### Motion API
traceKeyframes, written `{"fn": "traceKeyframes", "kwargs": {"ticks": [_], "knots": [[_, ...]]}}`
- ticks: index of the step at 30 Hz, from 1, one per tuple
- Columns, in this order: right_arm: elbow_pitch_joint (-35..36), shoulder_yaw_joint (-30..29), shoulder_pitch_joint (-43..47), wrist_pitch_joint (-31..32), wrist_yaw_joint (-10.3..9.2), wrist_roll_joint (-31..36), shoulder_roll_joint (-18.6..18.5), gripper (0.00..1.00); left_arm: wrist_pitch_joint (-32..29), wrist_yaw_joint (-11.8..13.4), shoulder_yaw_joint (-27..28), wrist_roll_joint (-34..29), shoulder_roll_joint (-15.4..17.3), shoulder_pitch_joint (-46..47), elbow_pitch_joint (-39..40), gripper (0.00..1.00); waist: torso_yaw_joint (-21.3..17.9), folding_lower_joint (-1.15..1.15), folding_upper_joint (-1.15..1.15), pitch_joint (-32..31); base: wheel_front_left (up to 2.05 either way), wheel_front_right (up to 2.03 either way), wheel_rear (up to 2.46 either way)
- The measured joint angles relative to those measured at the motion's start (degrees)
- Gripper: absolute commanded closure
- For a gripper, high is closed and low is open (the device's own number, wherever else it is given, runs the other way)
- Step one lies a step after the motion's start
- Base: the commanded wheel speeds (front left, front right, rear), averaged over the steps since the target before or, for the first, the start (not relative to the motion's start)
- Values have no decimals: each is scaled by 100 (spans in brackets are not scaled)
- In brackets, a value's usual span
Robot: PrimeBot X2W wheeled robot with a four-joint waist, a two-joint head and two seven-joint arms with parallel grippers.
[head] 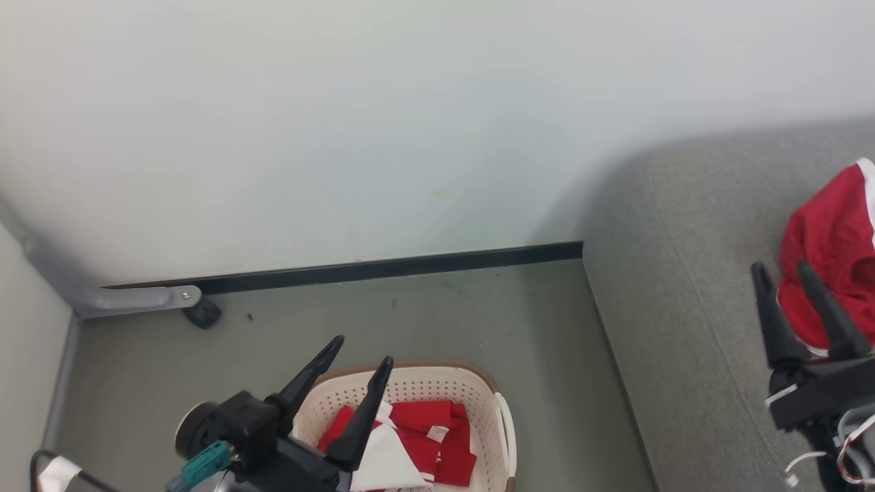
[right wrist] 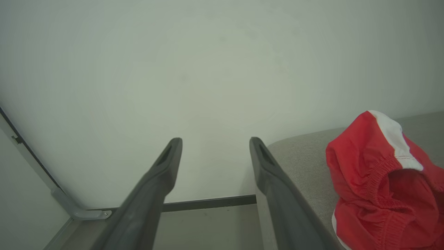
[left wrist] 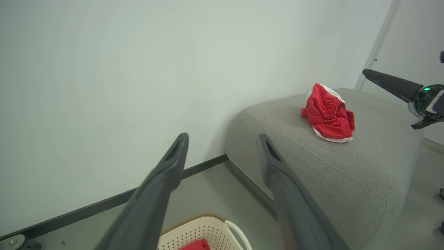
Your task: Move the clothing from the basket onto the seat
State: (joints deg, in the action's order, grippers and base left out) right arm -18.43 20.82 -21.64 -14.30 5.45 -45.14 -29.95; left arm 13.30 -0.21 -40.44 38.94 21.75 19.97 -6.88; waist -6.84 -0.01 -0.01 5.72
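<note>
- Head view: my left jaws are spread and empty, poised over the basket (head: 444,386). My right jaws are spread and empty, just beside one red garment (head: 830,232) on the seat (head: 683,307).
- More clothing (head: 437,417) lies in the basket, below my left jaws.
- Judged light, soft and limp; pinch a raised fold.

From where I stand this looks like a bare test room dressed up as a corner of a home: a plain white wall (head: 342,137), a dark skirting strip (head: 383,268) and a smooth grey floor (head: 444,321). The homely touches are a grey upholstered seat (head: 683,287) beside the wall and a laundry basket (head: 478,389) of red clothing (head: 424,417) on the floor. In the corner, a grey metal foot (head: 130,298) on a black caster (head: 203,313) gives it a lab feel.
</note>
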Motion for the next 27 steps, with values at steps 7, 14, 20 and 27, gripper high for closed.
{"fn": "traceKeyframes", "kwargs": {"ticks": [7,14,20,27], "knots": [[525,-81,591,0,-181,14,414,0,46,252,304,98,138,-495,-4,0,316,0,0,-310,0,0,0],[1004,-133,1118,0,-354,153,659,0,69,527,560,134,183,-943,23,0,583,0,0,-527,0,0,0],[1220,4,1259,-15,-481,517,935,0,98,630,905,200,222,-1280,21,0,674,0,1,-553,0,0,0],[1241,97,1551,-15,-565,921,1003,0,99,684,1233,188,196,-1484,38,0,711,0,1,-538,0,0,0]]}}
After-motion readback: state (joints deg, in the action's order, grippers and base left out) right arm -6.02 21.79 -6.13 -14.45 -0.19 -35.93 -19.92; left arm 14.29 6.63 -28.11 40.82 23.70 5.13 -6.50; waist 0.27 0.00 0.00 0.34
